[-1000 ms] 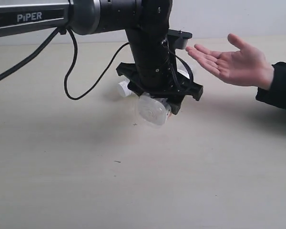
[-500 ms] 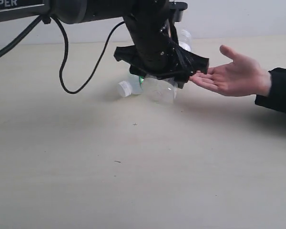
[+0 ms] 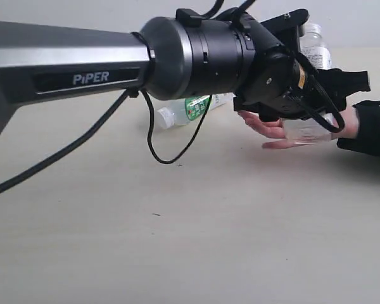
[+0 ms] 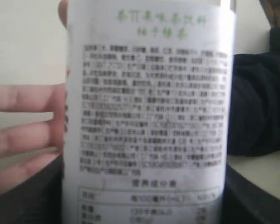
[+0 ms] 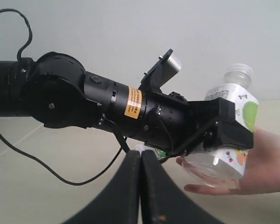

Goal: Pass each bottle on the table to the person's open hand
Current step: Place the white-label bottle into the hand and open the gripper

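Gripping the white-labelled bottle [image 5: 213, 164] around its label, the left gripper [image 5: 225, 128] holds it upright over the person's open hand [image 5: 266, 161]. Likely light, thin-walled and slick, it suits a gentle mid-body hold. The right gripper [image 5: 140, 186] hangs closed and empty, apart from that hand.

One bottle [image 3: 306, 130] stands upright between the left jaws, base over the open hand [image 3: 266, 128]. A second bottle [image 3: 194, 107] lies on the surface [image 3: 177, 240], left of that hand.
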`<state>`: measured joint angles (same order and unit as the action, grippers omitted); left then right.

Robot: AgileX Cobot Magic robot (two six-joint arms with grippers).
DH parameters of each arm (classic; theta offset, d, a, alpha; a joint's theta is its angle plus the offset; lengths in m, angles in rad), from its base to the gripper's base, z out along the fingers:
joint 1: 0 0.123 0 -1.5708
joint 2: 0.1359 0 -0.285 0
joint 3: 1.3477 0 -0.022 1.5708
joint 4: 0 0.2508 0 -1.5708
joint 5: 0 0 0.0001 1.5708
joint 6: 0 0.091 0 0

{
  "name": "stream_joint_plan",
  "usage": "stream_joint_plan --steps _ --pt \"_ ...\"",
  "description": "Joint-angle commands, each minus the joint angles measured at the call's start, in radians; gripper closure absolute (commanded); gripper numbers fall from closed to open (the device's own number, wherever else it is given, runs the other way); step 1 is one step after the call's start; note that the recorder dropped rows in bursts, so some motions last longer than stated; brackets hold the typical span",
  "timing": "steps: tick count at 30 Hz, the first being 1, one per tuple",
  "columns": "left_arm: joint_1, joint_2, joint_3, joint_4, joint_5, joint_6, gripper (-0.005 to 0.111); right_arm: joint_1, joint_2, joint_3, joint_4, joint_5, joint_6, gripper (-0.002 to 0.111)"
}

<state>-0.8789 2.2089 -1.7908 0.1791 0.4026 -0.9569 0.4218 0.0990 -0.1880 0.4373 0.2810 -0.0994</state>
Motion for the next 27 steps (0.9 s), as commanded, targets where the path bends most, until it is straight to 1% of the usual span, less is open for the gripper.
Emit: stream_joint_plan --steps 1,2,5,7,9,11,13,18,27 --pt "-0.018 0.023 0.002 0.122 -0.083 -0.213 0.107 -0.004 -0.005 0.002 -0.001 -0.014 -0.005 0.108" --pt "-0.023 0.03 0.004 0.196 -0.083 -0.308 0.107 -0.004 -0.005 0.002 -0.001 -0.014 -0.005 0.108" --pt "-0.036 0.03 0.034 0.345 -0.101 -0.511 0.107 -0.004 -0.005 0.002 -0.001 -0.014 -0.005 0.108" --pt "-0.046 0.03 0.059 0.508 -0.101 -0.697 0.107 -0.004 -0.005 0.002 -0.001 -0.014 -0.005 0.108" --pt "-0.059 0.03 0.073 0.663 -0.085 -0.845 0.107 -0.004 -0.005 0.002 -0.001 -0.014 -0.005 0.108" --pt "-0.068 0.03 0.081 0.74 -0.079 -0.945 0.107 -0.004 -0.005 0.002 -0.001 -0.014 -0.005 0.108" --pt "-0.07 0.032 0.081 0.751 -0.076 -0.969 0.107 -0.004 -0.005 0.002 -0.001 -0.014 -0.005 0.108" --pt "-0.07 0.032 0.081 0.753 -0.076 -0.956 0.107 -0.004 -0.005 0.002 -0.001 -0.014 -0.005 0.108" --pt "-0.074 0.032 0.081 0.698 -0.118 -0.955 0.107 -0.004 -0.005 0.002 -0.001 -0.014 -0.005 0.108"
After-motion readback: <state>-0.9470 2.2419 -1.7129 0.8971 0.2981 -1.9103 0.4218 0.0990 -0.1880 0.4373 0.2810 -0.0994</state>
